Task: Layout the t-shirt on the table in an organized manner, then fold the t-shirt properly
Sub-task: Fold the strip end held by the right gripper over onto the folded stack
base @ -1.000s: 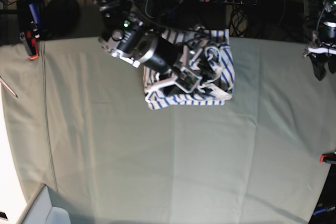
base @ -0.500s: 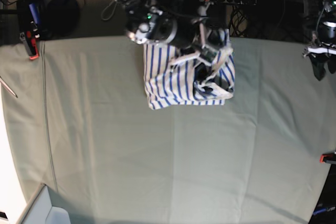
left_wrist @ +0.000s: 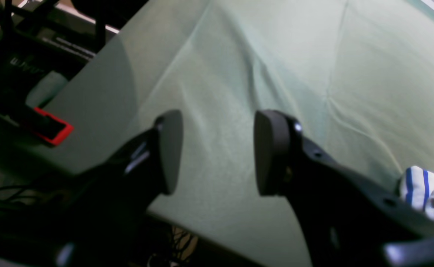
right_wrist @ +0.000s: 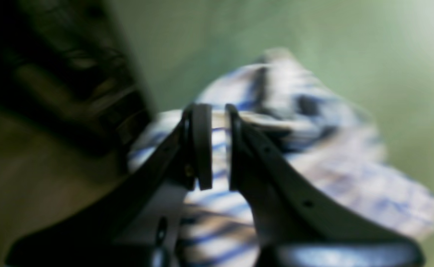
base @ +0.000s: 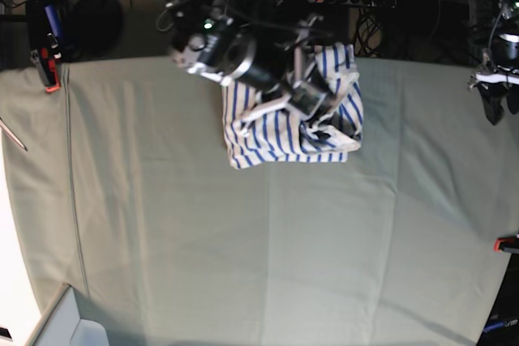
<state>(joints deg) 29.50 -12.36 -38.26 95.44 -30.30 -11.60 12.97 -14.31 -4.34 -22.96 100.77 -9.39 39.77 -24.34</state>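
**R gripper nearly closed over bunched shirt; L gripper idling open at table edge**

R gripper [right_wrist: 219, 148] is sitting w/ its jaws drawn almost together, only a thin slot showing btwn the pads in the wrist view. Striped cloth is showing through that slot and behind it, but the pic is blurred, so can't tell if any fabric is actually being pinched. In the base view the gripper [base: 312, 103] is hanging over the right-centre of the shirt, w/ its arm reaching down from the far edge and covering the shirt's far-left part.

The shirt [base: 280, 131] is lying bunched in a rough square at the far-centre of the table [base: 243, 249], stripes running mostly near-to-far on the left half, w/ crumpled folds and a white trim on the right half. Its far edge is sitting at the table's far edge.

L gripper [left_wrist: 217, 152] is holding its jaws part open, nothing btwn them, hovering over bare cloth nr a table edge. A red clamp [left_wrist: 52, 128] is sitting at that edge, left of the jaws in the wrist view. A bit of the shirt [left_wrist: 426, 191] is peeking in at the right of that view, well apart from the jaws. In the base view this gripper [base: 496, 101] is parked at the far right, over the table.
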